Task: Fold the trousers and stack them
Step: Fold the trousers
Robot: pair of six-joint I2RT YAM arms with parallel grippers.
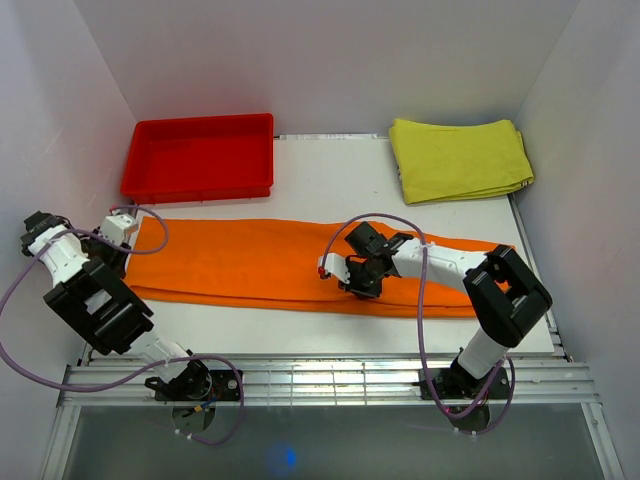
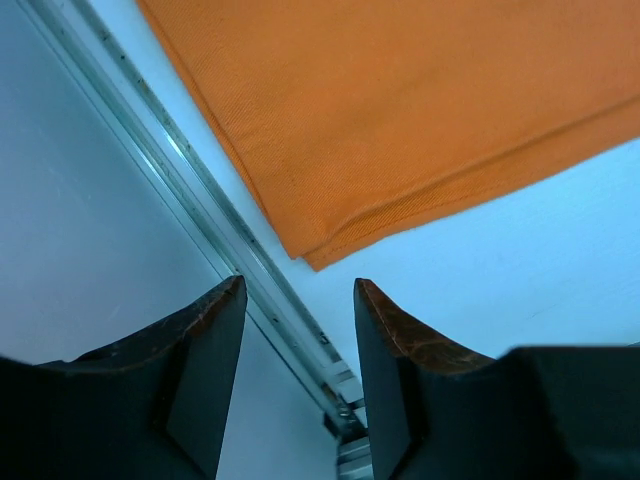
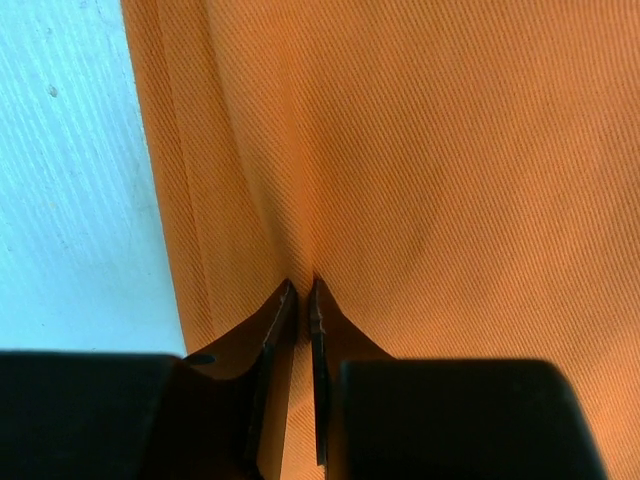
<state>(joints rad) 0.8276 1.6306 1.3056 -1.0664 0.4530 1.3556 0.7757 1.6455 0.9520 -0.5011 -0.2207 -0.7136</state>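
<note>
The orange trousers [image 1: 240, 265] lie flat in a long strip across the table, from the left edge to the right edge. My right gripper [image 1: 360, 283] rests on them near the middle of the strip. In the right wrist view the gripper [image 3: 301, 285] is shut, pinching a small ridge of the orange fabric [image 3: 450, 150]. My left gripper [image 1: 118, 262] is at the left end of the strip. In the left wrist view it [image 2: 298, 290] is open and empty, just short of the trousers' near-left corner [image 2: 400, 120].
A red plastic tray [image 1: 200, 124] stands at the back left. A folded yellow-green cloth [image 1: 460, 158] lies at the back right. A metal rail [image 2: 200, 200] runs along the table's left edge beside the left gripper. White walls close in on both sides.
</note>
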